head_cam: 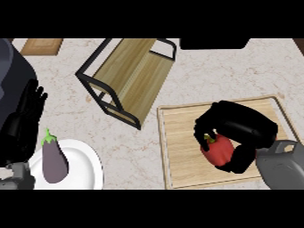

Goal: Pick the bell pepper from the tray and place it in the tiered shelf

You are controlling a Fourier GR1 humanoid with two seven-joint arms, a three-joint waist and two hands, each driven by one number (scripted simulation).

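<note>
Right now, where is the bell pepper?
In the head view the bell pepper is at the right, on the wooden tray, with the right hand curled round it; the shelf stands up-left.

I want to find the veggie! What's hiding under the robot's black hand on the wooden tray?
A red bell pepper with a green stem sits under the right hand, whose fingers curl around it on the tray. Part of the pepper and the tray beneath it are covered.

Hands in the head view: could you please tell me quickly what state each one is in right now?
Left hand: open, resting at the view's left edge, holding nothing.
Right hand: shut on the bell pepper, over the tray.
</note>
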